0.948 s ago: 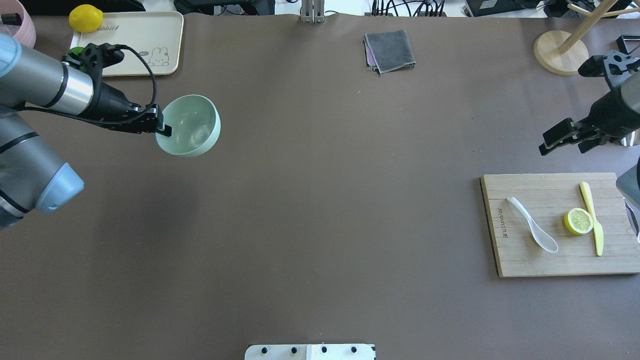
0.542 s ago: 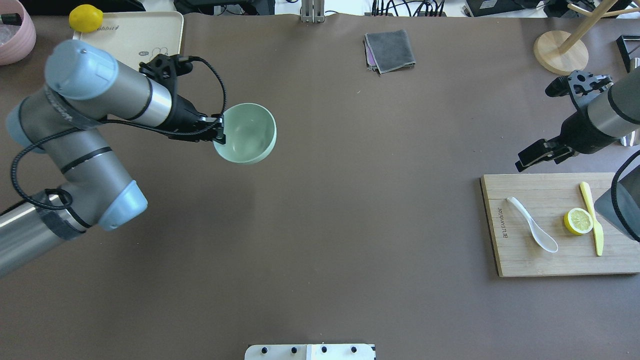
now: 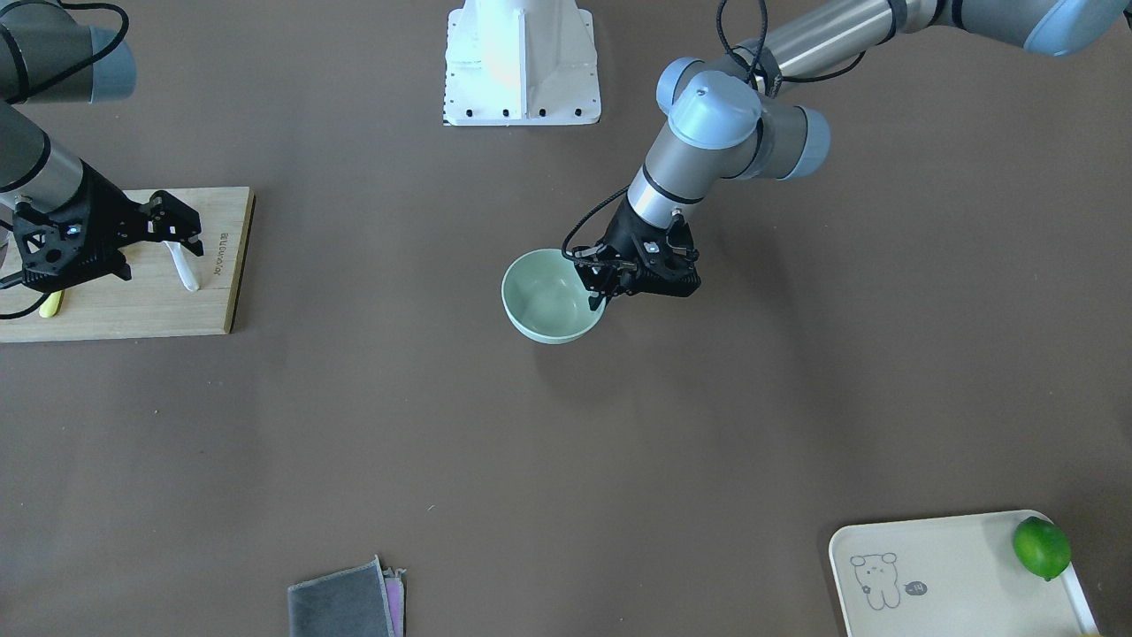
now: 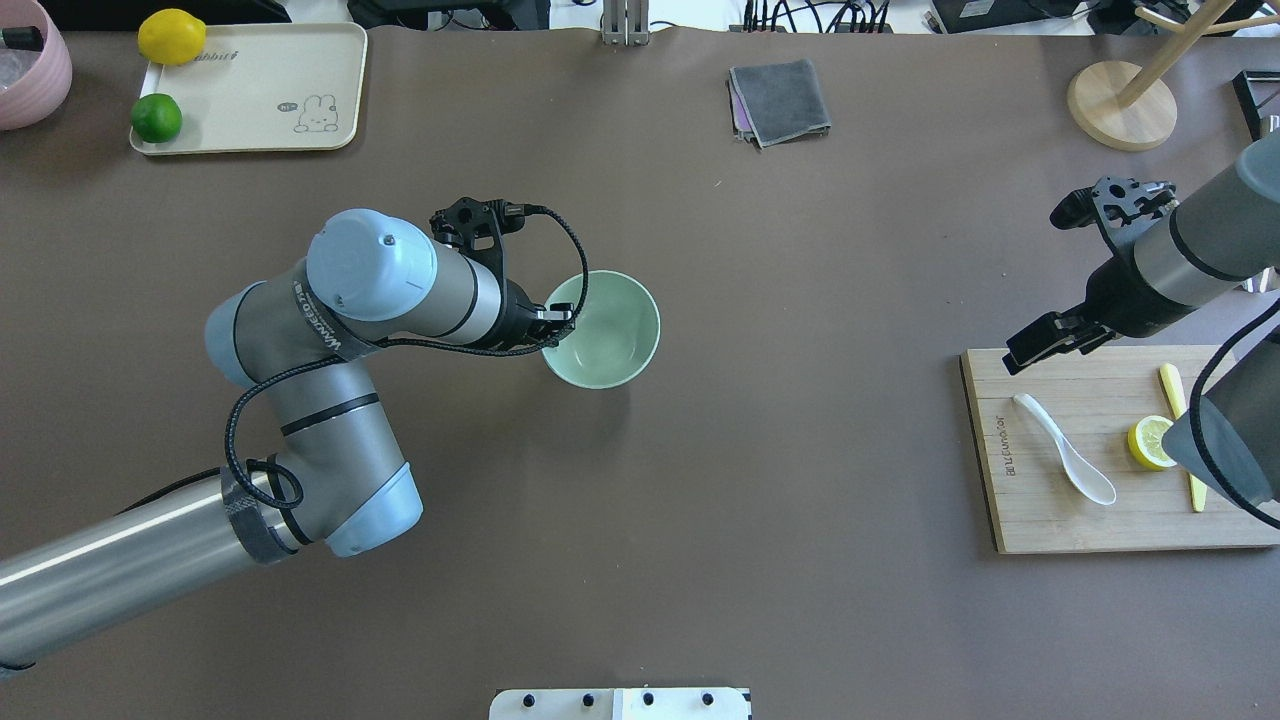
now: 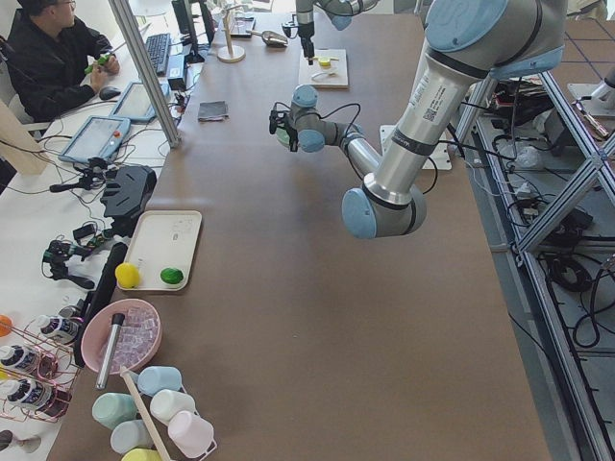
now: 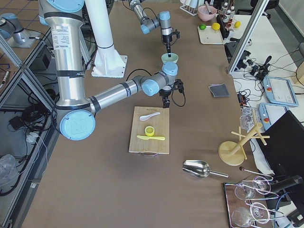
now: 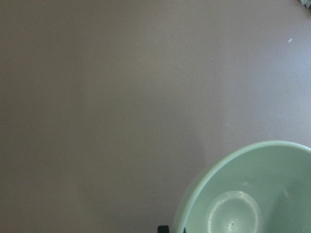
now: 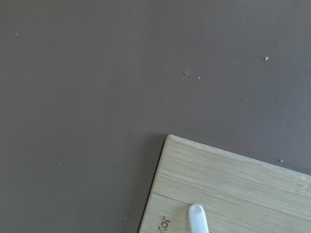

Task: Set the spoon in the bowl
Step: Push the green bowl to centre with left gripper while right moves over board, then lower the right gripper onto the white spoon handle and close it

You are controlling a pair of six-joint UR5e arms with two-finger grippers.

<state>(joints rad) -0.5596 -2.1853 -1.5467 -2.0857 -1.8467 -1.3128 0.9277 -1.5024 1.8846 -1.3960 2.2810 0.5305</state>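
Mint-green bowl [image 4: 612,330], rim pinched in jaws of my left gripper [image 4: 556,330]; right gripper [image 4: 1020,355], jaws spread, hovers over wooden board [image 4: 1050,520] near spoon [image 4: 1068,463].

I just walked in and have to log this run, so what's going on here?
The left gripper is shut on the rim of the bowl, which is near the middle of the table. The right gripper, jaws open, hovers over a corner of the board, by the spoon's handle. The spoon lies on the board, not yet picked up, and the bowl is empty.
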